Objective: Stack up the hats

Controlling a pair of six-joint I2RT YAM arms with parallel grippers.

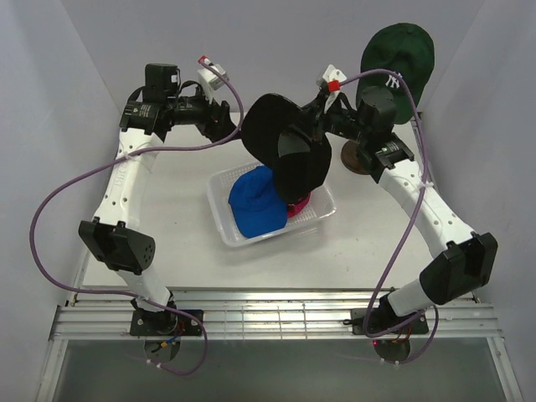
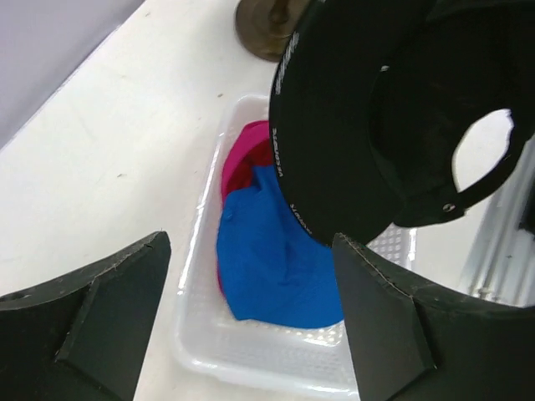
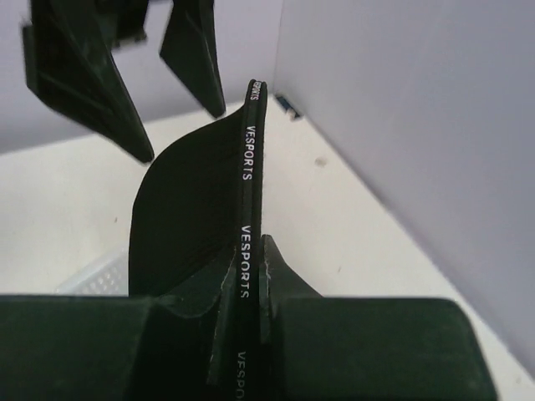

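Note:
A black hat [image 1: 280, 138] hangs in the air over the tray, and my right gripper [image 1: 323, 117] is shut on its brim. In the right wrist view the brim edge [image 3: 245, 167] runs between the pinched fingers of that gripper [image 3: 245, 259]. My left gripper [image 1: 230, 122] stands open just left of the black hat [image 2: 359, 125], holding nothing [image 2: 249, 242]. A blue hat [image 1: 255, 201] [image 2: 276, 267] lies on a magenta-red hat [image 1: 299, 206] [image 2: 242, 154] in the tray. A dark green hat [image 1: 400, 54] sits high at the back right.
The clear plastic tray [image 1: 230, 233] [image 2: 251, 368] stands at the table's middle. A brown round stand [image 1: 356, 157] [image 2: 263, 25] is behind it on the right, under the green hat. White walls close in both sides and the back. A metal rail [image 1: 268, 314] runs along the near edge.

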